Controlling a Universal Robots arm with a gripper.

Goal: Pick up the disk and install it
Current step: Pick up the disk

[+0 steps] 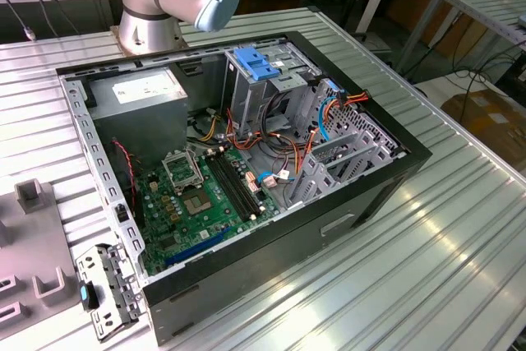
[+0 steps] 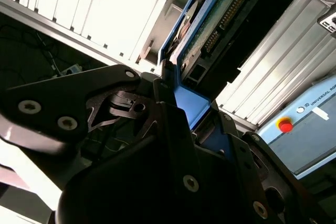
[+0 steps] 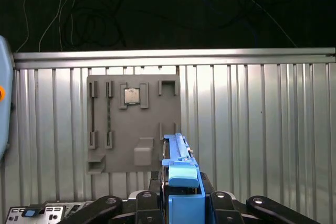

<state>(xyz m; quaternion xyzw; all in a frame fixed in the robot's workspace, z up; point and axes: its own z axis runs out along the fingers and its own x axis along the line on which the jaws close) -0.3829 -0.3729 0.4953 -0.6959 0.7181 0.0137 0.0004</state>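
The gripper (image 3: 181, 203) is pinching the disk (image 3: 181, 166) by its blue frame, with the drive held on edge above the ribbed metal table (image 3: 252, 129). In the first wrist view it hangs over one edge of the grey parts holder (image 3: 134, 124), and a processor chip (image 3: 131, 96) sits in one of that holder's pockets. The open computer case (image 1: 246, 162) stands beside the holder.

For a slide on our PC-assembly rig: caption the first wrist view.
Gripper shut on the blue-framed disk, held edge-on, with a grey fixture plate on the ribbed table beyond.
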